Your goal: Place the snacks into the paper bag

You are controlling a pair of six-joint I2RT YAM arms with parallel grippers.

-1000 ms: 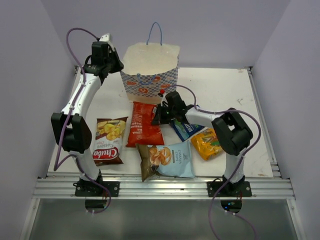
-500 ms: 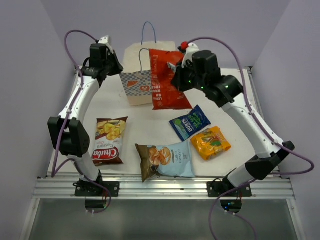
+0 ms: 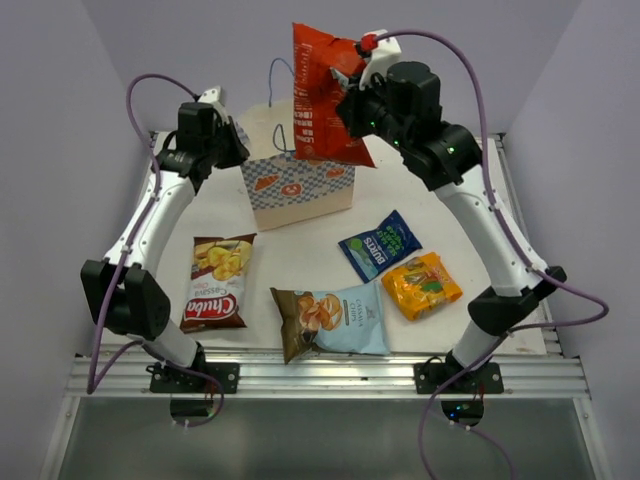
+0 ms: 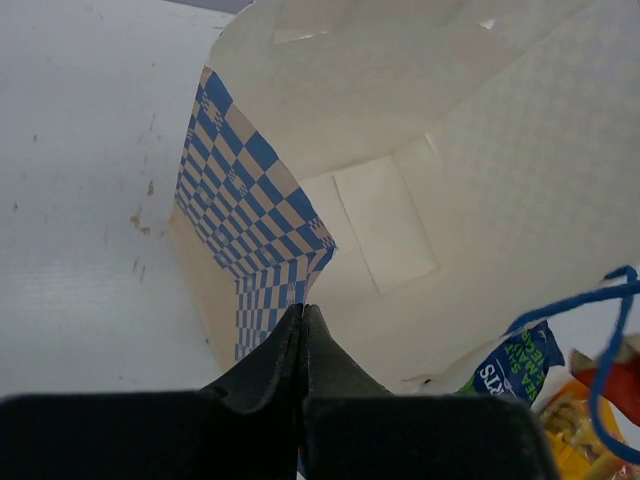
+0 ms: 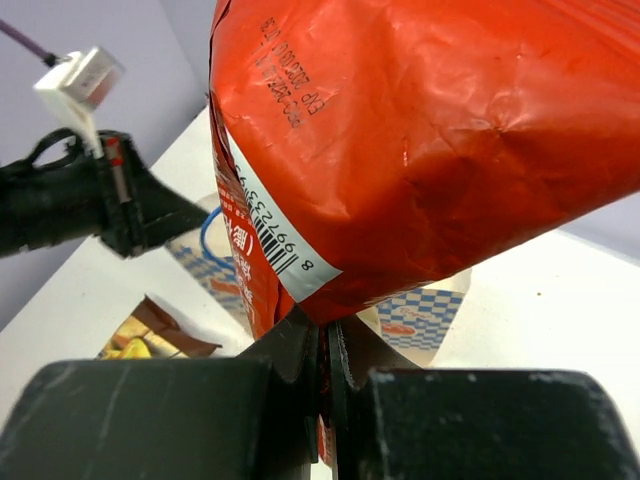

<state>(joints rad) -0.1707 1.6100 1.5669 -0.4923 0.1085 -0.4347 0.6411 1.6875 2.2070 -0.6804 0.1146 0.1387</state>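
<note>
Packet aloft! The right gripper (image 3: 350, 103) clamps the red chip bag (image 3: 320, 90), long axis vertical, above the paper bag (image 3: 300, 190) and seemingly toward its right side. The left gripper (image 3: 230, 150) pinches its left rim. Left, then down looks right.

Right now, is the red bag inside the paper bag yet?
Out. The right gripper holds the red bag in the air, above the paper bag; the left wrist view shows the paper bag's inside bare.
</note>
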